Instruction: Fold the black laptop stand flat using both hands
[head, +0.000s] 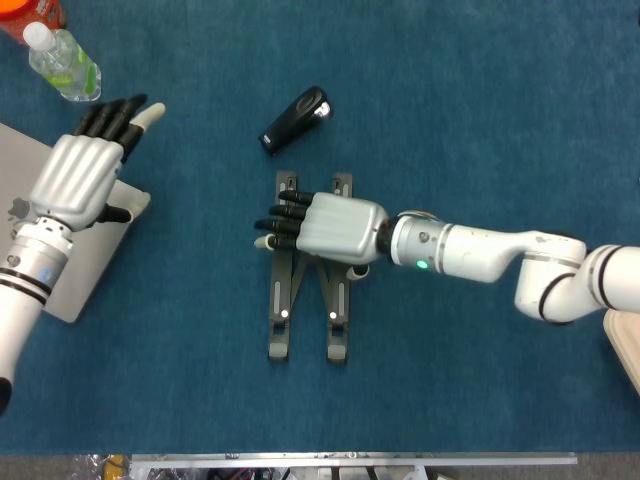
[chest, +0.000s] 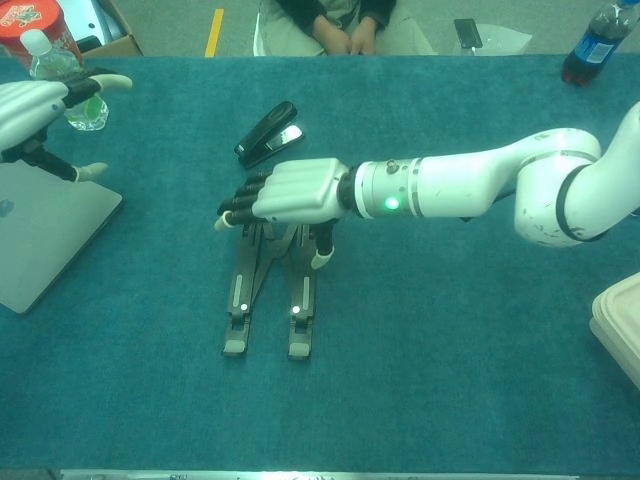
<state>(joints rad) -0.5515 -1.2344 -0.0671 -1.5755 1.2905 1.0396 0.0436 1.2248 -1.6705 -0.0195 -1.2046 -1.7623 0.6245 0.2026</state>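
My right hand (head: 335, 226) lies palm-down over the middle of the black folding laptop stand (head: 308, 300), which rests on the blue cloth-covered table (head: 480, 120) near its centre, with its two rails running toward me and close together. The fingers (head: 280, 220) are extended and slightly apart, reaching past the stand's left rail; the hand grips nothing, and whether the palm actually bears on the frame cannot be told from either view. I judge this flat placement is meant to press the crossed struts down so the stand lies level. My left hand (head: 80, 175) is raised well apart to the left, above the corner of the closed silver laptop (head: 40, 250), fingers straight and holding nothing; it is clear of the work, so the two-handed part appears finished or suspended. A black stapler (head: 295, 120) lies just beyond the stand's far end, not touching it. A clear plastic bottle (head: 62, 62) stands at the far left edge.
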